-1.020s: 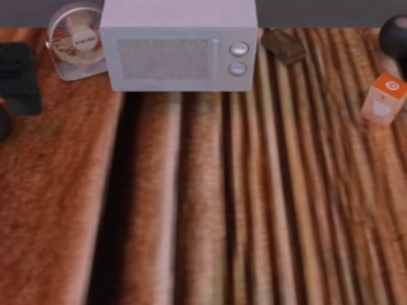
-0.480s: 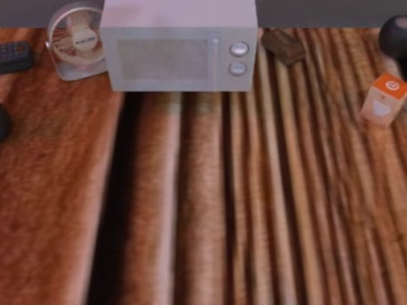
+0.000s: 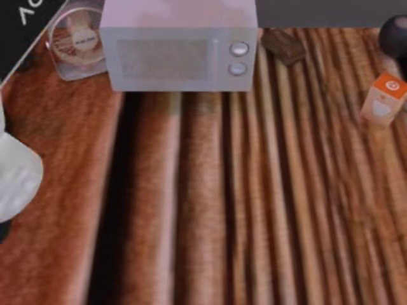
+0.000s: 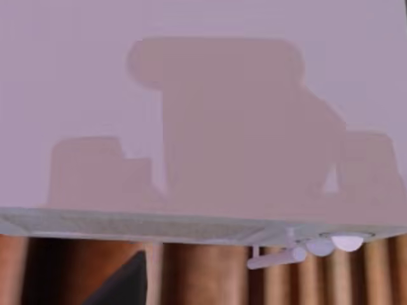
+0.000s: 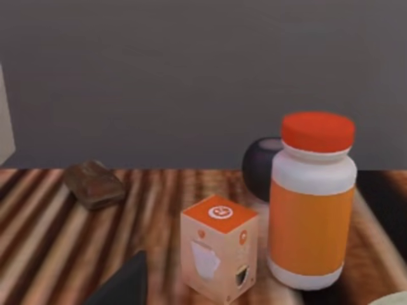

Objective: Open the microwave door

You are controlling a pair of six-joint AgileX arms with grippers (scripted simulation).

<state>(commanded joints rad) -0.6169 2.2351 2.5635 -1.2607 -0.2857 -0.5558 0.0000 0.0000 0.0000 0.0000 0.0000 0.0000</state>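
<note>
- Sitting at 12 o'clock on the striped wooden table (image 3: 254, 203): small light-grey boxy microwave (image 3: 179, 44), its mesh-windowed door (image 3: 164, 60) shut flush.
- Left arm (image 3: 16, 175) at 9 o'clock; finger state cannot be told.
- Right gripper unseen.

A round white desk fan (image 3: 76, 41) stands at the counter's (image 3: 210, 210) eleven o'clock. Toward one o'clock lies a brown block (image 3: 283, 46); at two o'clock stand an orange-and-white carton (image 3: 384, 98), a dark sphere (image 3: 394, 35) and an orange-capped bottle (image 5: 313, 200).

Overhead looking down, left wrist above microwave (image 4: 203, 114)
</note>
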